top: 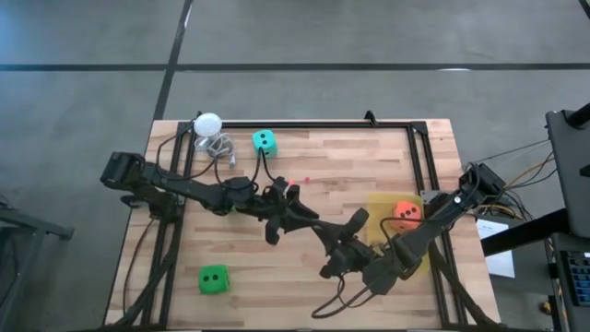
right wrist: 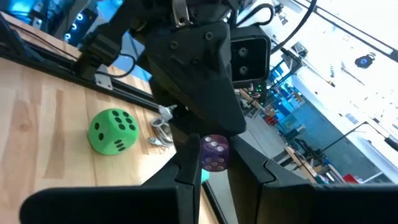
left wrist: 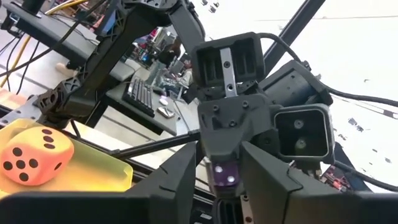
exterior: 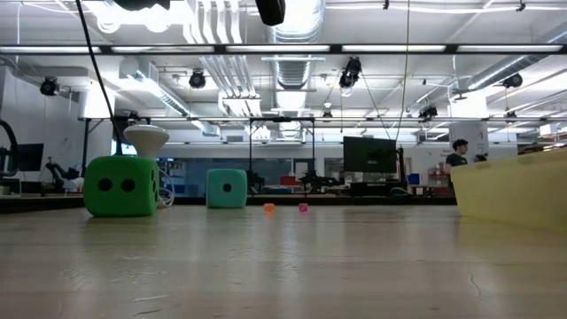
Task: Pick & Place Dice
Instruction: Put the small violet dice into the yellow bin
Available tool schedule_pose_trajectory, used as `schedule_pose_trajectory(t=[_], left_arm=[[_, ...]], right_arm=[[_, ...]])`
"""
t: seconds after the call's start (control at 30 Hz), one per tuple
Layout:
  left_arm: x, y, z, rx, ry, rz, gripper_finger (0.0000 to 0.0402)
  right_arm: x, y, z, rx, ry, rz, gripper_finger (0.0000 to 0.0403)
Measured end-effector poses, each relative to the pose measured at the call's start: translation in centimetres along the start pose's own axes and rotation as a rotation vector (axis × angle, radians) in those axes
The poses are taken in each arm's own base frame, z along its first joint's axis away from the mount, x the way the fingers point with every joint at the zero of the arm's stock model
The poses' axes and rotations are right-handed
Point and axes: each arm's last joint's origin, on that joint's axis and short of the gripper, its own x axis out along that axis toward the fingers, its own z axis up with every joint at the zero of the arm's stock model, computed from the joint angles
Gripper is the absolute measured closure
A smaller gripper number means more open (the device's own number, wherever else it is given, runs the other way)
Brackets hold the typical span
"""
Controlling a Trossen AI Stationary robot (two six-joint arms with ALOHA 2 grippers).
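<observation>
My two grippers meet nose to nose above the table's middle. My right gripper (top: 343,247) (right wrist: 213,180) is shut on a small purple die (right wrist: 214,152) (left wrist: 224,177). My left gripper (top: 318,229) (left wrist: 219,186) is open, with one finger on either side of that die. A green die (top: 213,278) (right wrist: 113,130) rests on the table near the front left. A teal die (top: 265,141) sits at the far edge. An orange-red die (top: 407,212) (left wrist: 34,155) lies in the yellow tray (top: 380,205). My right gripper pinches the purple die by two opposite faces (right wrist: 204,155) between its two fingers. The fingers lie level and point toward the left arm. The die is lifted clear, well above the table.
A white ball (top: 207,123) with a coiled cable lies at the far left corner beside the teal die. Two tiny pink and orange cubes (top: 306,182) (exterior: 268,208) sit mid-table. A black frame rail (top: 313,123) runs round the tabletop. Cables hang from both arms.
</observation>
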Motion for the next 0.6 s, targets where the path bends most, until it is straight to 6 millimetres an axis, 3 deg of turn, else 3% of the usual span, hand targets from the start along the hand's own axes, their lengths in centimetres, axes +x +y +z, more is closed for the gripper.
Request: schedule_pose_trajectory(t=[0.3, 0.43, 0.6], left_arm=[[-0.5, 1.1, -0.2, 0.055, 0.121, 0.101, 0.0242], [-1.9, 1.9, 0.4, 0.070, 0.210, 0.222, 0.0233], [-3.9, 1.6, 1.7, 0.111, 0.281, 0.306, 0.0230]], right_arm=[[-1.3, -0.4, 0.2, 0.003, 0.002, -0.004, 0.0359], [-1.9, -2.3, -0.6, 0.092, 0.033, 0.048, 0.0359], [-3.0, -4.9, -3.3, 0.236, 0.169, 0.163, 0.0359]])
